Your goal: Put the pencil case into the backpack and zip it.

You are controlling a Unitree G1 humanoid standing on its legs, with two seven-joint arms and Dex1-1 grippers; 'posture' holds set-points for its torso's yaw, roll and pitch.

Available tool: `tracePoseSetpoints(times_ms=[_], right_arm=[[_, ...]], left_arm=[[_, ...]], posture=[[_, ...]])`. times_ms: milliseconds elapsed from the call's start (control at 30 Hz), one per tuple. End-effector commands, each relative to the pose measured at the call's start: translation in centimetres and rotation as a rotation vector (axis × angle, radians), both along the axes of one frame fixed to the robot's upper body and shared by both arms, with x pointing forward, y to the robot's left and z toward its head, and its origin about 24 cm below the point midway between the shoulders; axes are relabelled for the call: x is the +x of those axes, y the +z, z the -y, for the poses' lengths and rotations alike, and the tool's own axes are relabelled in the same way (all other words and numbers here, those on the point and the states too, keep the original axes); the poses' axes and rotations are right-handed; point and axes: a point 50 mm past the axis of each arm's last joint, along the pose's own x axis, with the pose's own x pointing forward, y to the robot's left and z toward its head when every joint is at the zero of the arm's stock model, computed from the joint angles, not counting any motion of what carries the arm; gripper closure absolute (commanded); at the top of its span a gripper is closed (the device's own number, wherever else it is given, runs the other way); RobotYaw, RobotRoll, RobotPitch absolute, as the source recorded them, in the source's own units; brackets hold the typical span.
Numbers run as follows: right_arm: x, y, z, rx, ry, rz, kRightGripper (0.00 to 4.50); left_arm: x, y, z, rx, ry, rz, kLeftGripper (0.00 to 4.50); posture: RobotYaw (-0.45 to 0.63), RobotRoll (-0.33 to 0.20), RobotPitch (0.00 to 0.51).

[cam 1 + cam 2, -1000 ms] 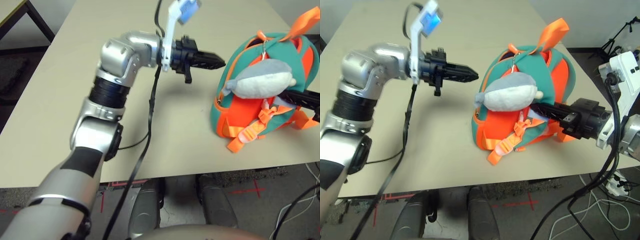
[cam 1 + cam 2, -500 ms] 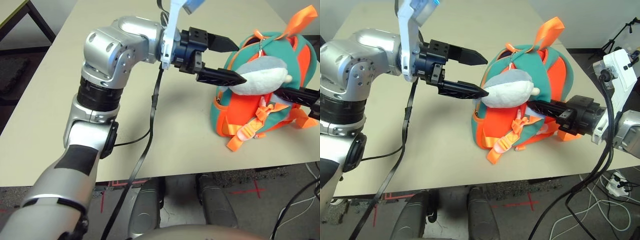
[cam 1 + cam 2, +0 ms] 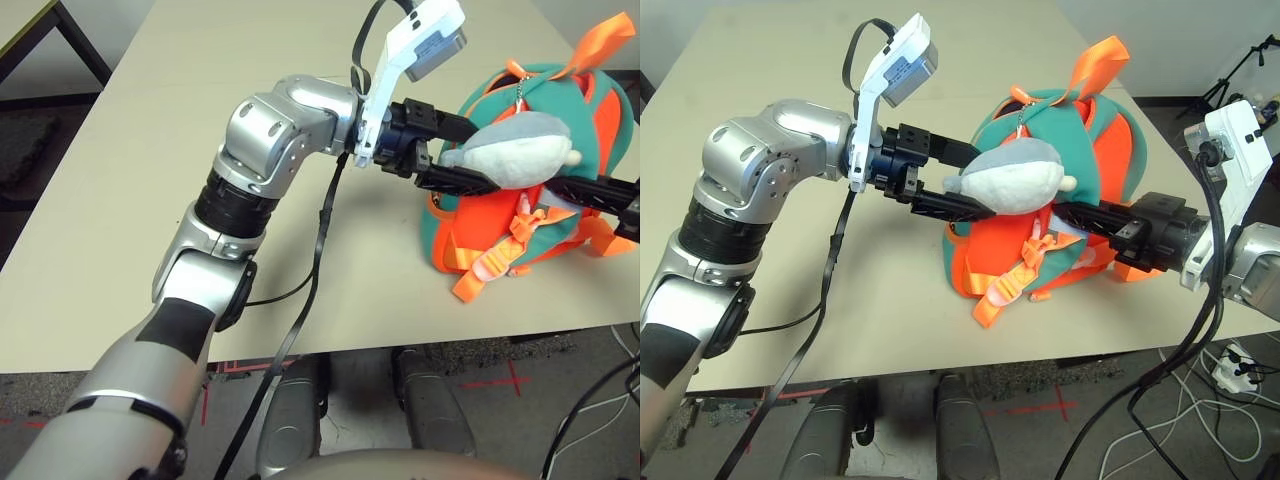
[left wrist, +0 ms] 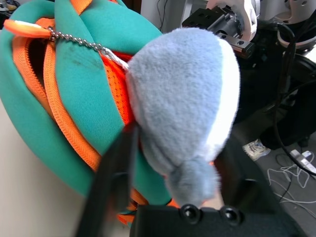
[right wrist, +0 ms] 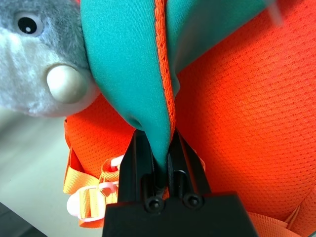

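The table (image 3: pixel 760 60) lies bare and roomy behind and to the left. The backpack (image 3: pixel 1110 160) stands near its front right edge. The left gripper (image 4: pixel 173 163) has its fingers spread around the grey plush charm (image 3: pixel 1015 178) (the wrist view shows one on each side). The right gripper (image 5: pixel 155 148) pinches a teal flap of the backpack, seen only from its wrist. The pencil case appears nowhere.

Left tool (image 3: pixel 462 152) fingers spread — straddling grey plush charm (image 3: pixel 520 150) on backpack (image 3: pixel 545 215) — table (image 3: pixel 120 200).
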Motion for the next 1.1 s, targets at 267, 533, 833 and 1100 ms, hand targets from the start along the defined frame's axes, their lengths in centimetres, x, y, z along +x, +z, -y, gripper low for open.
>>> tracePoseSetpoints(times_ms=[267, 533, 833, 1100], right_arm=[[-0.1, 0.0, -0.2, 0.009, 0.013, 0.003, 4.45], [0.1, -0.1, -0.3, 0.003, 0.020, -0.002, 4.45], [0.5, -0.2, -0.3, 0.006, 0.031, -0.004, 4.45], [0.5, -0.3, -0.4, 0.009, 0.033, -0.017, 4.45]], left_arm=[[0.6, 3.0, -2.6, -0.158, 0.057, -0.082, 4.43], [0.7, 2.0, -8.8, -0.265, 0.142, -0.421, 4.43], [-2.5, -9.9, -11.0, 0.038, 0.206, -0.812, 4.43], [-2.4, -17.1, -10.0, 0.151, 0.327, -0.900, 4.43]], posture=[[0.01, 0.000, 0.204], [0.03, 0.000, 0.195], [0.04, 0.000, 0.190], [0.03, 0.000, 0.197]])
